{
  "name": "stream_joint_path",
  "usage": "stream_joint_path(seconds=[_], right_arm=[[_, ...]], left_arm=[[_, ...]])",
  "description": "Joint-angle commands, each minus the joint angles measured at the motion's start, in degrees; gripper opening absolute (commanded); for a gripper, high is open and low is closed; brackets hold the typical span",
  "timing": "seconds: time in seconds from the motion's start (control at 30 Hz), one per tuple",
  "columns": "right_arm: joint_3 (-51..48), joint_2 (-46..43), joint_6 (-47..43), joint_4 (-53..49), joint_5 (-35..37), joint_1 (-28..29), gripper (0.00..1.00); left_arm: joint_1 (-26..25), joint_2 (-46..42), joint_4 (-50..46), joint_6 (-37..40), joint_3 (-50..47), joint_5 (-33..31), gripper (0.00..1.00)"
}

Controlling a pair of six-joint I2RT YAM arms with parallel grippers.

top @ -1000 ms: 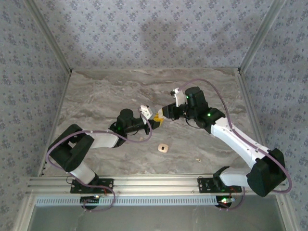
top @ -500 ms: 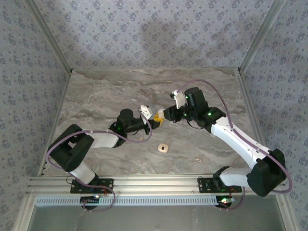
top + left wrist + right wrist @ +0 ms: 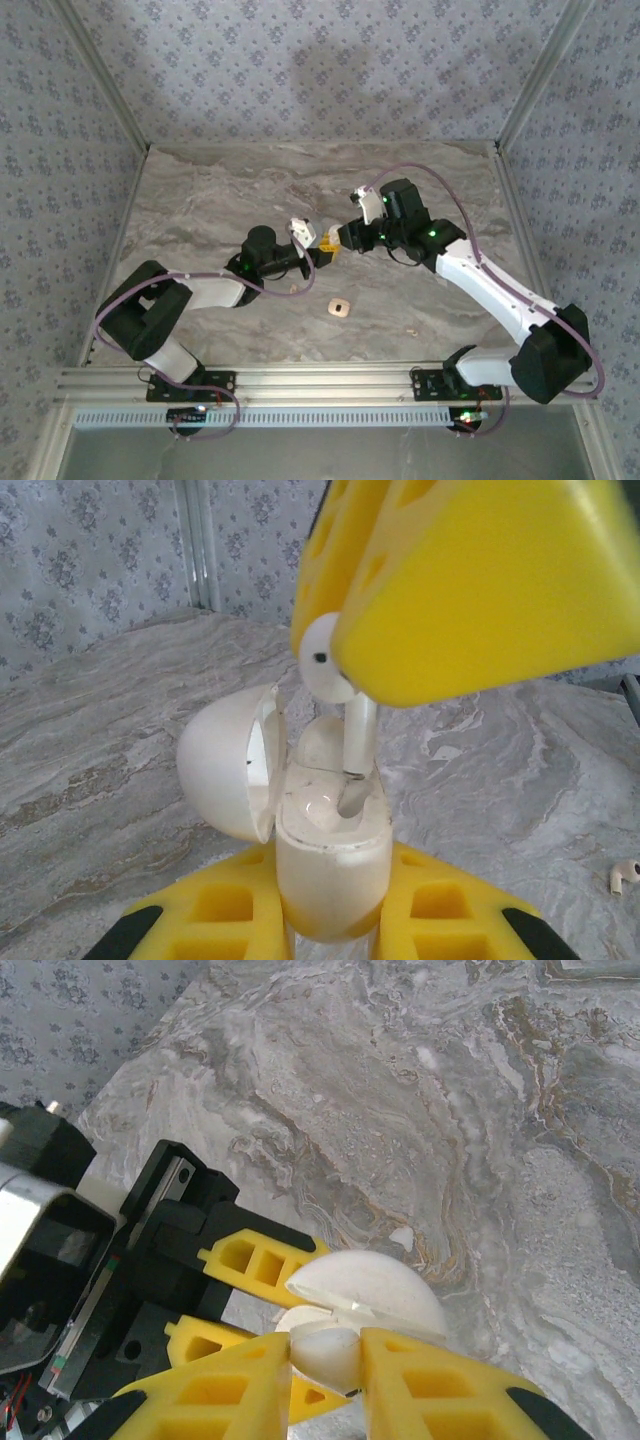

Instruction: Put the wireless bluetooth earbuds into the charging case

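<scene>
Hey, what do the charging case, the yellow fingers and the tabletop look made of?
Charging case: smooth white plastic, going by its slight sheen. Yellow fingers: matte moulded plastic, probably, with hollow cells. Tabletop: grey veined marble look; stone or printed laminate, cannot tell.

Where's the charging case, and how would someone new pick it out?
On the marble table, look mid-table where the two yellow-fingered hands meet. The charging case stands clamped in the left hand: a white egg-shaped shell, lid hinged open, with an earbud held by the right hand reaching into it. The tan square lies flat on the table.
</scene>
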Motion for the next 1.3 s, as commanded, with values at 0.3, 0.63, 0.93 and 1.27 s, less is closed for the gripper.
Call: stream_joint_path(seconds=[0.3,0.63,0.93,1.27], right_arm=[[3.09,1.77,-2.05,-2.14,-2.43,0.78,0.27],[3.47,0.09,-1.67,-0.17,-2.14,0.7,0.26],[1.54,0.44,-1.15,2.74,-1.06,0.56,0.26],[0.39,0.23,-0.79,4.6,-1.2,0.07,0.26]], left_arm=[[-0.47,-2.34,0.66,0.82,0.5,0.78,0.1],[-0.43,-2.31,1.06,0.4,0.13,0.67,0.1],[-0.47,-2.52,2.23,-0.42,0.06,0.86,0.1],[-0.27,-2.64,3.86,-2.39,0.19,0.52,0.1]])
